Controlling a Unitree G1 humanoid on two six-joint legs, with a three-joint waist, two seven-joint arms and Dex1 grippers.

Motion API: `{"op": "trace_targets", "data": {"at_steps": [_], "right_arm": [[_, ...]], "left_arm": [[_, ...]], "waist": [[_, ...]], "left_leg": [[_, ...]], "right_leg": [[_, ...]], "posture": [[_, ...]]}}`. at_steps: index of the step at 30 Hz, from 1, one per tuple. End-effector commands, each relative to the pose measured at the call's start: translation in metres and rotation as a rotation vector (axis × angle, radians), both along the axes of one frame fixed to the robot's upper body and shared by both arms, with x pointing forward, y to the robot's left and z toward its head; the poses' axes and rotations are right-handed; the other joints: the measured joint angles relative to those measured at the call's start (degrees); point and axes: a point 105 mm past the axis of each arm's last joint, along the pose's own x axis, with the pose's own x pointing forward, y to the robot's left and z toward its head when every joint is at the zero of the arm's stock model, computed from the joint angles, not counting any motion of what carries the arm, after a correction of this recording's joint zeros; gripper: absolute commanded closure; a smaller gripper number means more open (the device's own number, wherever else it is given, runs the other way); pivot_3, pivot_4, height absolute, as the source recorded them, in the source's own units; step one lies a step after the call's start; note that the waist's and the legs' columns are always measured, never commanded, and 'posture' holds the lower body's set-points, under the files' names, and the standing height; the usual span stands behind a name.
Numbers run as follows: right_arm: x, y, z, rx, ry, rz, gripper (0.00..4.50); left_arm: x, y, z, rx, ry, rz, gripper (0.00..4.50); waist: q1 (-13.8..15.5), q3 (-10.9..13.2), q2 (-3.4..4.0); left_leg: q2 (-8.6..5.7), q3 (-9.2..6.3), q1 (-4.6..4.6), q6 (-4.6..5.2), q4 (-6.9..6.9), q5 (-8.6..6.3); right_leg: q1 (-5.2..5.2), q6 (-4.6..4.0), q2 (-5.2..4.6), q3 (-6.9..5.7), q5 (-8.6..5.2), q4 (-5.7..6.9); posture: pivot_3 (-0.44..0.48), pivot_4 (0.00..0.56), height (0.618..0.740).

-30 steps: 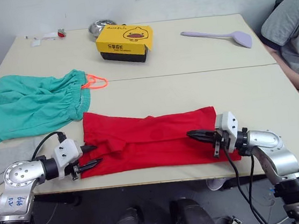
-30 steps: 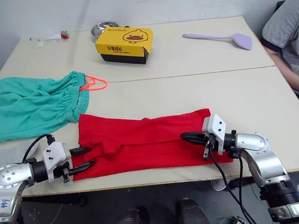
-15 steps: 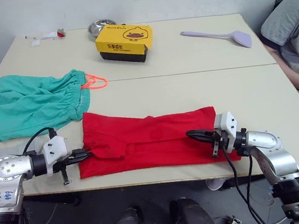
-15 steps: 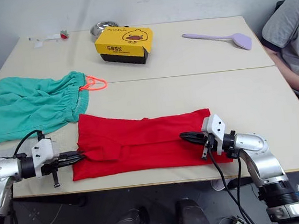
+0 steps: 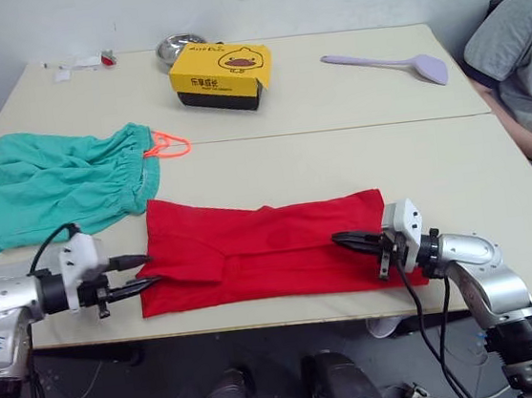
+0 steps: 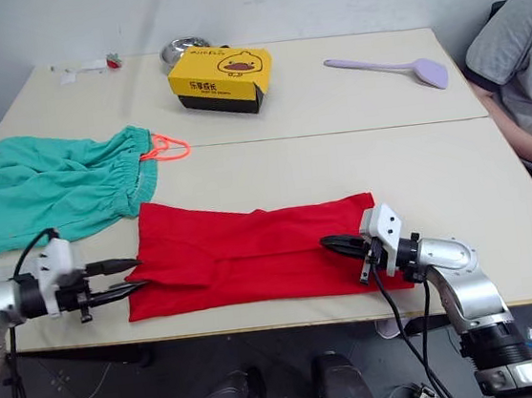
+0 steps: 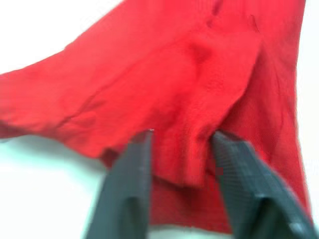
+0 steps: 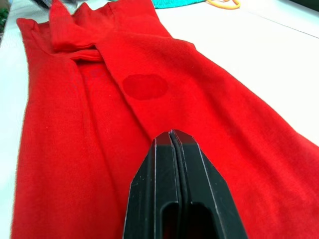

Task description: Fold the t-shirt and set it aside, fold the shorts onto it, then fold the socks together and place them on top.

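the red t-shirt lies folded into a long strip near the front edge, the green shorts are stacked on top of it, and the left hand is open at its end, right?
Not quite. The shorts lie apart from the t-shirt, spread on the table beside its far left corner, as the left eye view shows. The rest holds: the t-shirt is a long strip and the left hand is open at its end.

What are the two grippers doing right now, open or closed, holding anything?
Left gripper: open, fingers apart at the t-shirt's left edge, gripping nothing.
Right gripper: shut, resting on the t-shirt; whether it pinches cloth cannot be told.

Red t-shirt (image 5: 267, 252) folded; teal shorts (image 5: 53, 185) crumpled
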Motion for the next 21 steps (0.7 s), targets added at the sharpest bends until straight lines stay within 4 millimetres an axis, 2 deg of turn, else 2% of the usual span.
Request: {"op": "trace_targets", "data": {"at_steps": [1, 3, 6, 10, 14, 16, 21], "right_arm": [[0.0, 0.008, 0.029, 0.064, -0.058, 0.026, 4.5], [0.002, 0.019, 0.035, 0.073, -0.063, 0.043, 4.5], [0.009, 0.04, 0.043, 0.064, -0.076, 0.051, 4.5], [0.028, 0.066, 0.045, 0.014, -0.129, -0.01, 4.5], [0.042, 0.094, 0.045, -0.03, -0.17, -0.056, 4.5], [0.047, 0.104, 0.04, -0.052, -0.168, -0.084, 4.5], [0.06, 0.108, 0.016, -0.154, -0.146, -0.184, 4.5]], "left_arm": [[0.004, -0.015, 0.05, -0.169, -0.105, -0.009, 2.57], [0.007, -0.03, 0.054, -0.205, -0.131, -0.034, 2.57], [0.018, -0.053, 0.055, -0.282, -0.156, -0.025, 3.15], [0.042, -0.077, 0.034, -0.233, -0.185, 0.039, 4.43], [0.059, -0.097, 0.009, -0.192, -0.168, 0.092, 4.47], [0.066, -0.099, -0.002, -0.174, -0.158, 0.143, 4.47], [0.073, -0.091, -0.021, -0.153, -0.132, 0.264, 4.47]], "waist": [[0.0, 0.0, 0.0], [0.1, 0.0, 0.01], [0.0, 0.0, 0.01], [0.0, 0.0, -0.01], [0.0, 0.0, -0.01], [0.1, 0.0, -0.02], [0.1, 0.0, -0.05]], "left_leg": [[-0.01, 0.0, 0.0, 0.01, 0.01, 0.01], [-0.01, -0.02, 0.01, 0.01, 0.04, 0.03], [-0.04, 0.0, 0.09, 0.01, 0.1, 0.03], [-0.03, -0.01, 0.04, -0.04, 0.15, 0.08], [-0.04, 0.03, -0.04, -0.38, 0.15, 0.29], [-0.04, 0.05, -0.07, -0.39, 0.15, 0.28], [-0.04, 0.05, -0.14, -0.39, 0.15, 0.28]], "right_leg": [[0.0, 0.0, -0.01, 0.0, 0.0, 0.02], [0.03, 0.03, -0.01, 0.0, 0.02, 0.03], [0.12, 0.1, -0.01, 0.04, 0.05, 0.04], [0.07, 0.1, 0.06, 0.03, 0.06, 0.09], [-0.01, 0.11, 0.07, 0.05, 0.06, 0.07], [-0.03, 0.11, 0.07, 0.07, 0.06, 0.06], [-0.09, 0.11, 0.06, 0.06, 0.06, 0.07]], "posture": [[0.0, 0.15, 0.74], [0.0, 0.15, 0.74], [0.0, 0.15, 0.74], [0.0, 0.15, 0.74], [0.0, 0.15, 0.74], [0.0, 0.15, 0.74], [0.0, 0.15, 0.74]]}}
